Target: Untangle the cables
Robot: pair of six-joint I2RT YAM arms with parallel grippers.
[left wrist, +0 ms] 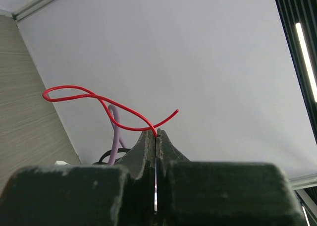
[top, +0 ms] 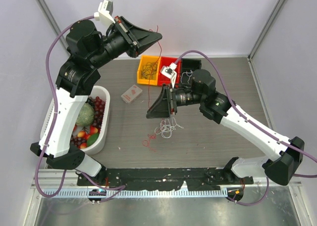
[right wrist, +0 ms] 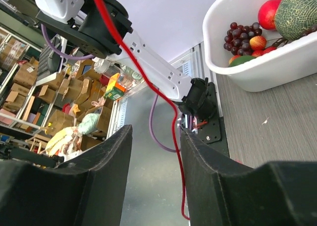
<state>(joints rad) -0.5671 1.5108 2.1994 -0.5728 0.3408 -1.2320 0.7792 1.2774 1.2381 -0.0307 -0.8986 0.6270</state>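
The black wedge-shaped left gripper (left wrist: 156, 133) is clenched on the thin red wire (left wrist: 45, 94), which loops out above its tips. It is raised high over the far side of the grey wood-grain table (top: 124, 137). From it the red wire drops steeply toward the loose white cable scribble (top: 167, 128) lying on the table. The right gripper (right wrist: 154, 137) hangs well above that scribble, jaws parted, the red wire passing between them ungripped. Judging by this, the right arm is the nearer one.
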